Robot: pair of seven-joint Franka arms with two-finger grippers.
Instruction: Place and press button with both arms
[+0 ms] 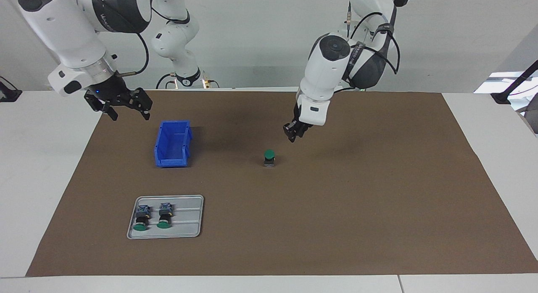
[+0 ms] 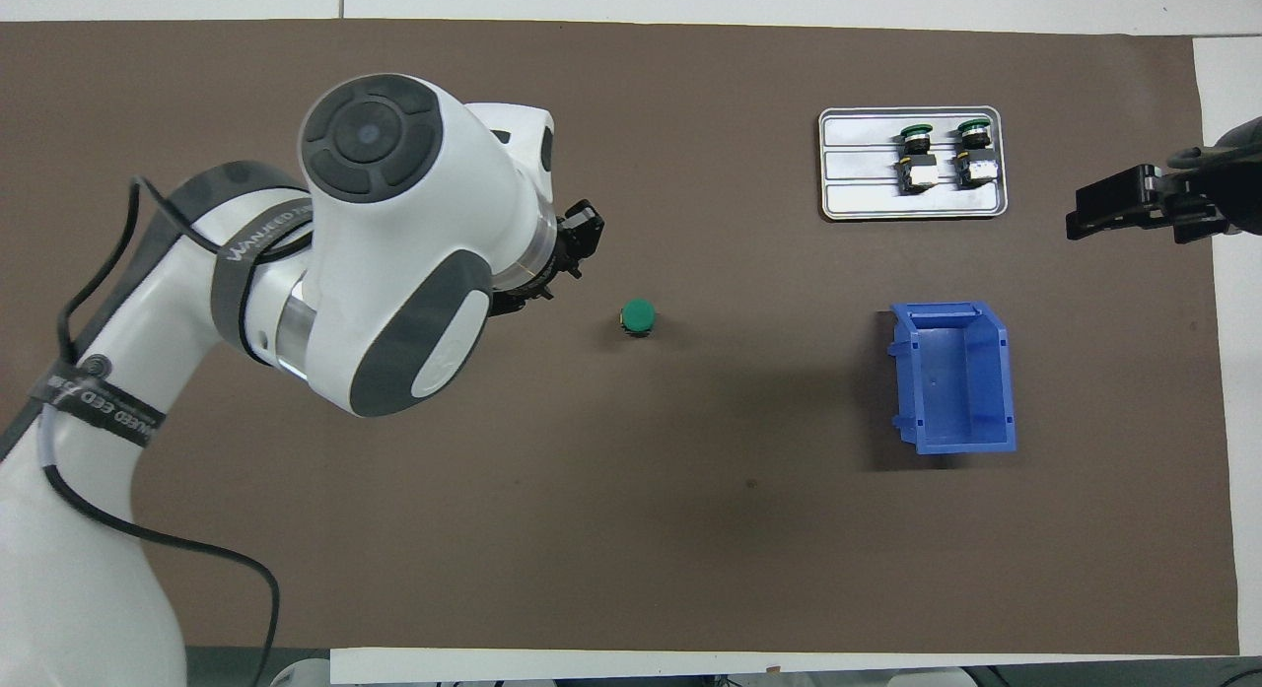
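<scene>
One button (image 1: 269,157) (image 2: 638,316) stands upright on the brown mat, green cap on top, with nothing touching it. My left gripper (image 1: 294,135) (image 2: 570,251) hangs above the mat just beside the button, toward the left arm's end of the table. Its fingers are partly open, still closing, and hold nothing. My right gripper (image 1: 128,112) (image 2: 1080,217) waits open and empty in the air over the mat's edge at the right arm's end. Two more buttons (image 1: 141,217) (image 2: 917,155) lie on their sides on a grey tray (image 1: 189,219) (image 2: 887,202).
An empty blue bin (image 1: 173,143) (image 2: 951,381) sits on the mat toward the right arm's end, nearer to the robots than the tray. The brown mat (image 1: 336,221) covers most of the white table.
</scene>
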